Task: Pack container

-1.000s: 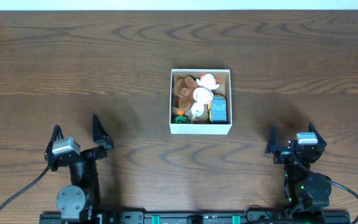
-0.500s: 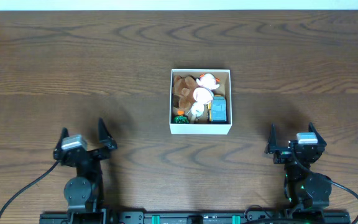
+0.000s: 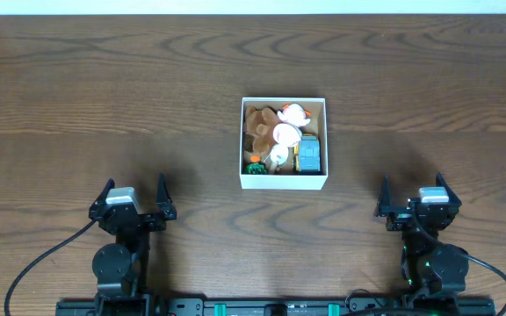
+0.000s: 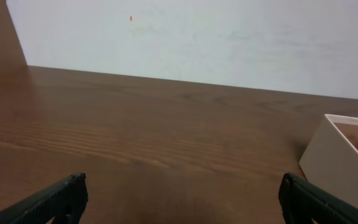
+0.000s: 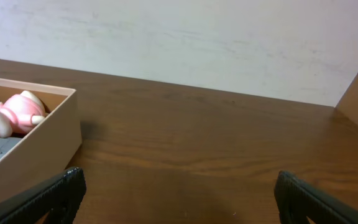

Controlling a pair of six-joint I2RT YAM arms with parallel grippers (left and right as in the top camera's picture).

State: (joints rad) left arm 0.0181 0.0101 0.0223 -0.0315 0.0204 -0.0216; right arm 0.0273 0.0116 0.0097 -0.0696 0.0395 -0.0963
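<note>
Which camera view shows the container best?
Overhead: the container appears whole, with all four walls and the inside. The left wrist view catches only a corner at its right edge; the right wrist view shows one wall and part of the inside.

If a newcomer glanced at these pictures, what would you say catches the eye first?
The white container at the middle of the dark wooden table stands out, crowded with small toys: a brown plush, a white and orange figure, a blue-grey block. Next come the left gripper and right gripper, both open and empty, near the front edge, one to each side.
</note>
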